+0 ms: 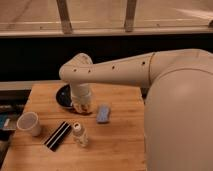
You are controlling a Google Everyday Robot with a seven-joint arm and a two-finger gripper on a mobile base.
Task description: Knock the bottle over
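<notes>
Bottle (pixel 80 135) stands upright on the tabletop (pixel 120 147), front centre, just right of a black striped flat object (pixel 57 136). I see the end effector (pixel 83 106) behind it, high above the table. I cannot tell its opening.

One wooden table (pixel 120 145), bearing five small things. One white cup (pixel 29 123) near the left edge. One pale bottle (pixel 79 134) with a white cap, upright. One flat black packet (pixel 57 135) with pale stripes, between cup and bottle. One blue block (pixel 103 113). One dark round dish (pixel 63 96) at the back. One cream robot arm (pixel 115 72), ending in one gripper (pixel 82 106) pointing down over the dish's right edge. Two metal posts (pixel 64 15) in the window behind.
</notes>
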